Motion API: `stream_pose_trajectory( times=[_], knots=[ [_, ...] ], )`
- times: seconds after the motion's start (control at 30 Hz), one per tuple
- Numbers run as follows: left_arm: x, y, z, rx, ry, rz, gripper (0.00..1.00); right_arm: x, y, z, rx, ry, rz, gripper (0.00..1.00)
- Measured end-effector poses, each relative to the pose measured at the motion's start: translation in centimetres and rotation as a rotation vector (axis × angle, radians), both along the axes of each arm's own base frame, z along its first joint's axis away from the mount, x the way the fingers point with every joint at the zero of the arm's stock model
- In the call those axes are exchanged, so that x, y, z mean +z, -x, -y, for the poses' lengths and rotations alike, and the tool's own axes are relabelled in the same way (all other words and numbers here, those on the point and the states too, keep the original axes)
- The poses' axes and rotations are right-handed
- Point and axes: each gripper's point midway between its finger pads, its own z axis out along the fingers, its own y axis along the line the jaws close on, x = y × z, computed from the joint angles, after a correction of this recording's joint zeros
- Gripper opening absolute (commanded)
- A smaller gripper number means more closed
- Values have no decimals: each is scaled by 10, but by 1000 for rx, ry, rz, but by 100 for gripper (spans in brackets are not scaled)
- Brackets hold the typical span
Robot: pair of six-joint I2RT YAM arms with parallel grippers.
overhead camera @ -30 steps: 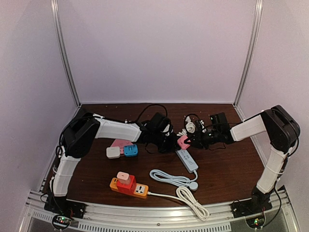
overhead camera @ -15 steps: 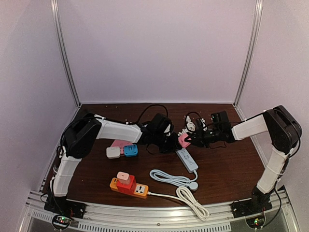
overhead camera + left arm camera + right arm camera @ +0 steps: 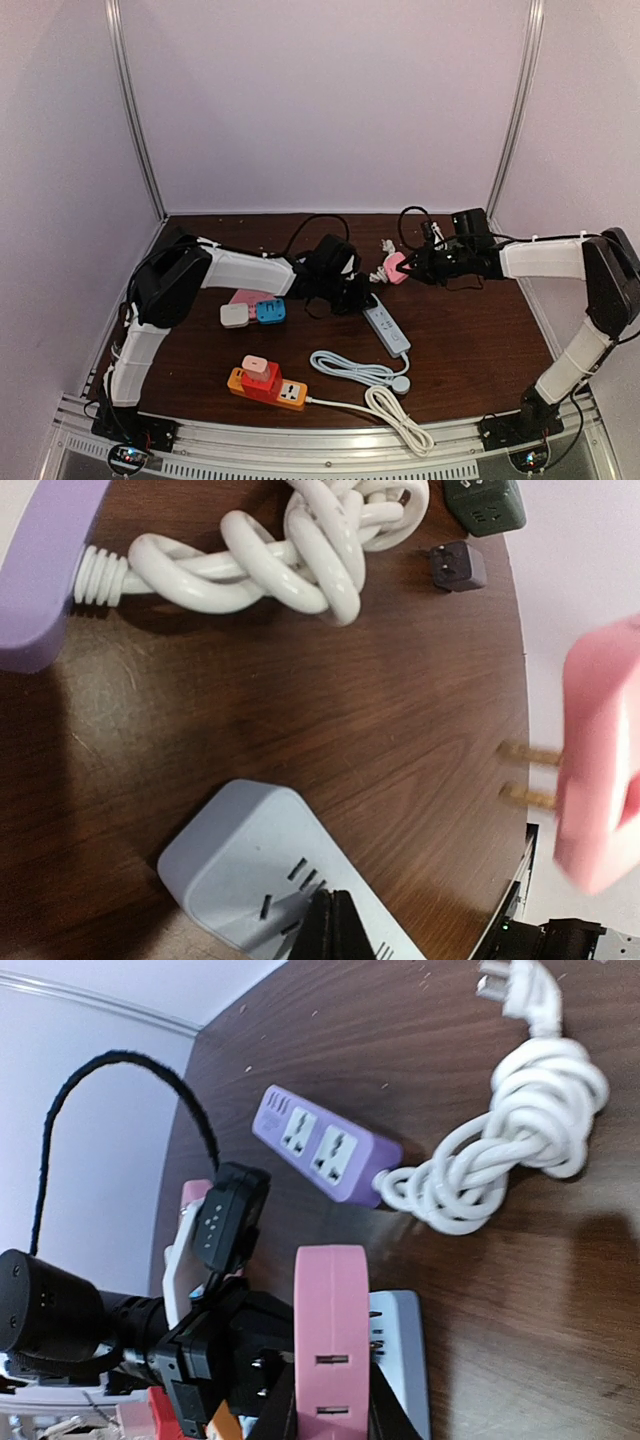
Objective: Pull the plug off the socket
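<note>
- right gripper (image 3: 414, 268) was clamped on the pink plug (image 3: 396, 268), which was clear of the pale blue power strip (image 3: 387, 331)
- left gripper (image 3: 331, 927) had its fingers pinched together, tip down on that strip

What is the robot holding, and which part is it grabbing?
The right fingers pinch the pink plug by its two sides, prongs free. The left fingers only press the power strip.

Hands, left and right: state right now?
left hand: closed, empty, tips down on the grey power strip.
right hand: closed on the pink plug, held clear of the strip.
</note>
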Motion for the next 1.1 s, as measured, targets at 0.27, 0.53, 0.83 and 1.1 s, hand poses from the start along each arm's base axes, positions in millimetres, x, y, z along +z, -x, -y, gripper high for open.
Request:
stream_pose_trajectory(
  times=[0.27, 0.53, 0.83, 1.1],
  knots=[
    [10, 1, -15, -26, -96, 62, 0, 8, -17, 84, -279, 331, 85, 5],
    [109, 3, -49, -6, -106, 247, 0, -24, -11, 166, -472, 724, 31, 6],
    [141, 16, -105, 49, -181, 342, 0, -56, -7, 211, -531, 1024, -21, 7],
    [124, 26, -147, 83, -293, 328, 0, -78, -12, 220, -512, 1125, -56, 17]
  ],
)
